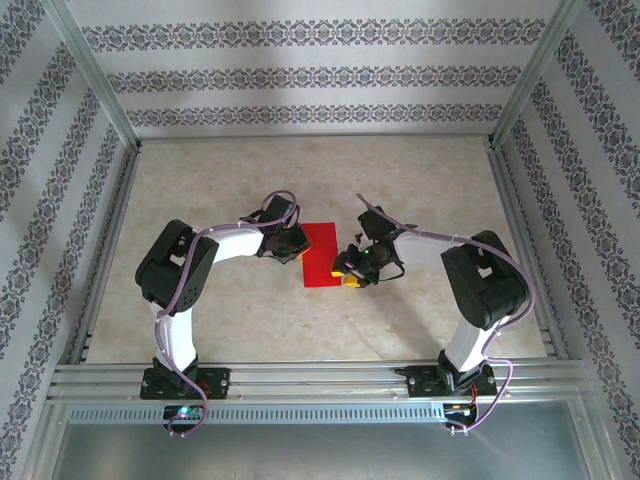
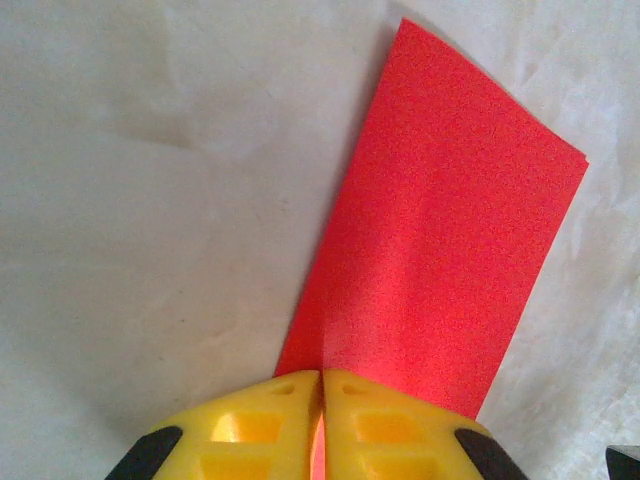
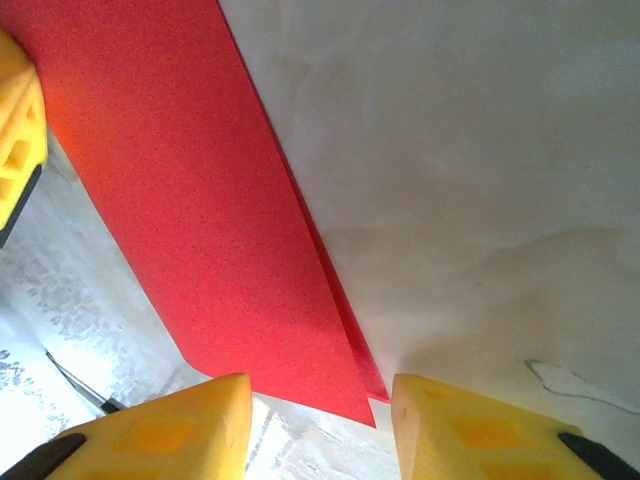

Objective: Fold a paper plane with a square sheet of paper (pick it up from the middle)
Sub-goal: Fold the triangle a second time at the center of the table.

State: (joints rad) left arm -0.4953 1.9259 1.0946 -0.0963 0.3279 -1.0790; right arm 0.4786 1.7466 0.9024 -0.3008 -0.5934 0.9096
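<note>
The folded red sheet of paper (image 1: 322,252) is seen mid-surface (image 1: 300,170), between two arms bent inward. Its side edges are partly covered by the wrists from above. The closed left jaws are at one long side, with red visible in their slit. The right jaws are held apart, astride a corner.
</note>
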